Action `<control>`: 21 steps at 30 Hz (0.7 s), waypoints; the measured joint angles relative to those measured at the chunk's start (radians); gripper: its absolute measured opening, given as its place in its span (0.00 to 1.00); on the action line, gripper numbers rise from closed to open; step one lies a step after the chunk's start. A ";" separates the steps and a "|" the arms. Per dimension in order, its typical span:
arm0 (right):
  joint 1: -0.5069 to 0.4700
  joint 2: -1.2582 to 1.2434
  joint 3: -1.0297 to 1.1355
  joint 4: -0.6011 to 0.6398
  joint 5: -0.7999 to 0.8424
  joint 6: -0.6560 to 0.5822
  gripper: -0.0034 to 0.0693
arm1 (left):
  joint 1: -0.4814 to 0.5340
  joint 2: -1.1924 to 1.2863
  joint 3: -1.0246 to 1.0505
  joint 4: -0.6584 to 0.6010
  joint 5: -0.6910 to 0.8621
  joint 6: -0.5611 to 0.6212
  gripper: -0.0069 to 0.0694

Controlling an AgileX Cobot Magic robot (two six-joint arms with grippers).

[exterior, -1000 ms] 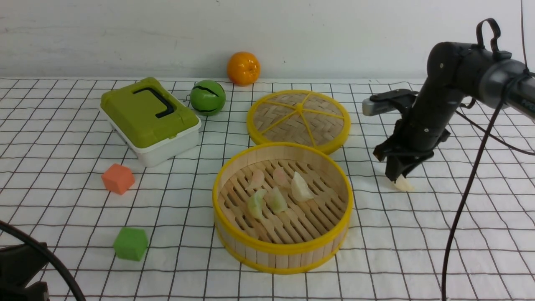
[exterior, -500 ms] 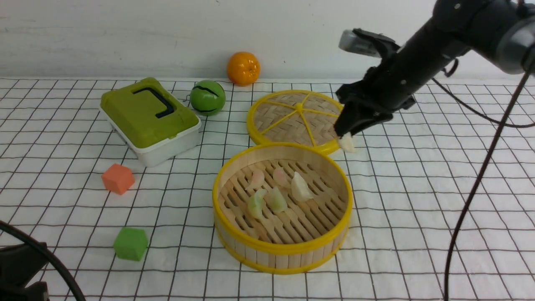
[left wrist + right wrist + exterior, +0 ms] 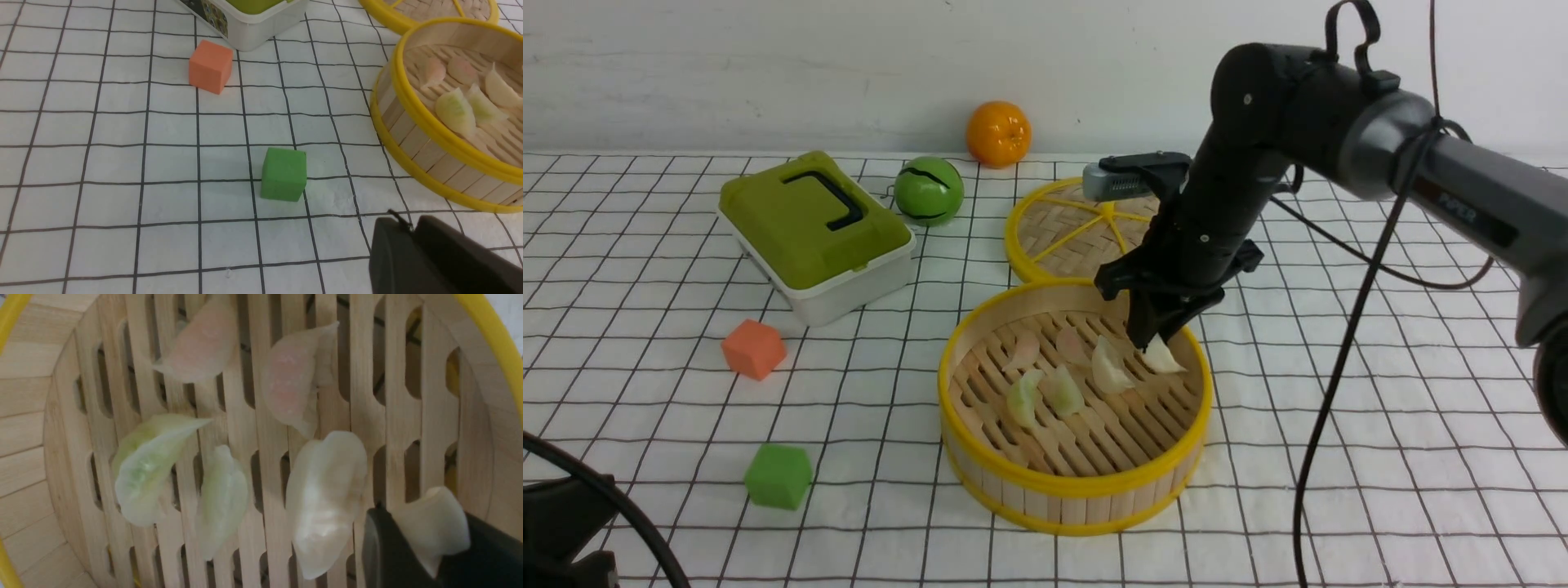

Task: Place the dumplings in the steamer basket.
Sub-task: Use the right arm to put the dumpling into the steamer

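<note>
Bamboo steamer basket sits mid-tabletop with five dumplings on its slats. Left hand idles well above the table near the green cube; can't tell its opening. Right hand pinches the sixth, a white dumpling, just above the floor at the basket's right side, beside the other white one. Release looks like a straight drop.
</note>
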 joint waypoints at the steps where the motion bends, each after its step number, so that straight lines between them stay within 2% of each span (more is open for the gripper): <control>1: 0.000 0.002 0.000 0.000 0.000 0.008 0.27 | 0.000 0.000 0.000 0.000 0.000 0.000 0.18; 4: 0.000 0.019 0.000 -0.001 0.000 0.042 0.27 | 0.000 0.000 0.000 0.000 0.000 0.000 0.18; 8: 0.000 0.032 0.000 0.001 -0.003 0.069 0.33 | 0.000 0.000 0.000 0.000 0.000 0.000 0.18; 12: 0.000 0.033 0.000 0.000 -0.004 0.078 0.57 | 0.000 0.000 0.000 0.000 0.000 0.000 0.18; 13: 0.000 0.033 0.000 0.000 -0.004 0.078 0.59 | 0.000 0.000 0.000 0.000 0.000 0.000 0.18; 14: 0.000 0.033 0.000 0.001 -0.004 0.073 0.66 | 0.000 0.000 0.000 0.000 0.000 0.000 0.18; 15: 0.000 0.033 0.000 0.001 -0.004 0.072 0.67 | 0.000 0.000 0.000 0.000 0.000 0.000 0.19; 16: 0.000 0.033 -0.013 0.007 -0.003 0.054 0.74 | 0.000 0.000 0.000 0.000 0.000 0.000 0.19; 18: 0.001 0.030 -0.028 0.004 -0.003 0.042 0.79 | 0.000 0.000 0.000 0.000 -0.001 0.000 0.19; 21: 0.001 -0.006 -0.054 -0.016 -0.001 0.021 0.79 | 0.000 0.000 0.000 0.000 -0.001 0.000 0.19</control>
